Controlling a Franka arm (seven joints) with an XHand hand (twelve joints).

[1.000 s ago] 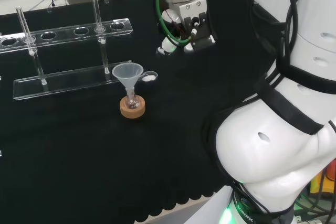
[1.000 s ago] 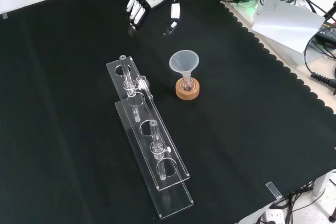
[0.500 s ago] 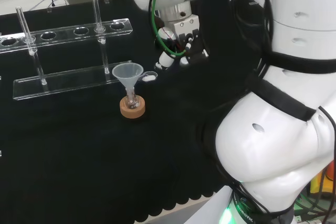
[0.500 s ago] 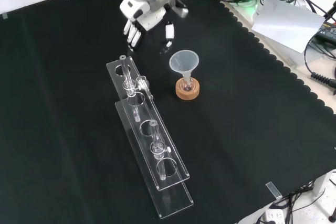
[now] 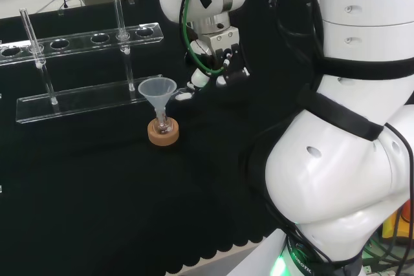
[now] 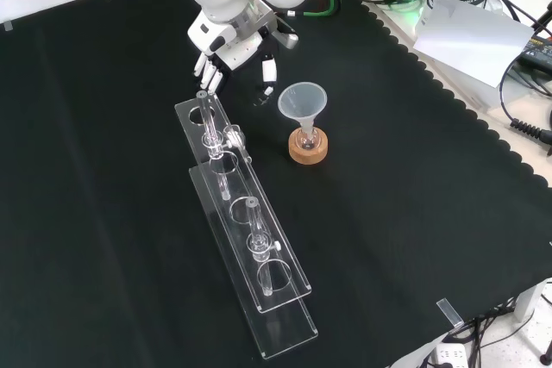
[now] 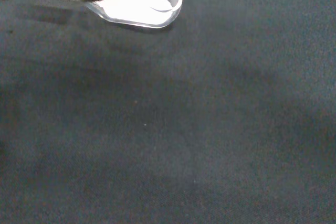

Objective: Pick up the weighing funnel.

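The hand (image 6: 228, 36) hovers low over the black cloth, fingers (image 6: 205, 65) straight and spread, thumb apart, nothing in it. Right by its fingertips the weighing funnel (image 5: 184, 95) lies flat, white powder in its scoop. Next to it, the big funnel (image 5: 157, 88) stands in a small flask (image 5: 162, 123) on a cork ring (image 5: 162, 136).

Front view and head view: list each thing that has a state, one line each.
hand: open, holding nothing.
weighing funnel: lying on the cloth, not held.
funnel: upright, stem in the flask.
flask: upright on cork ring.
rack: empty.
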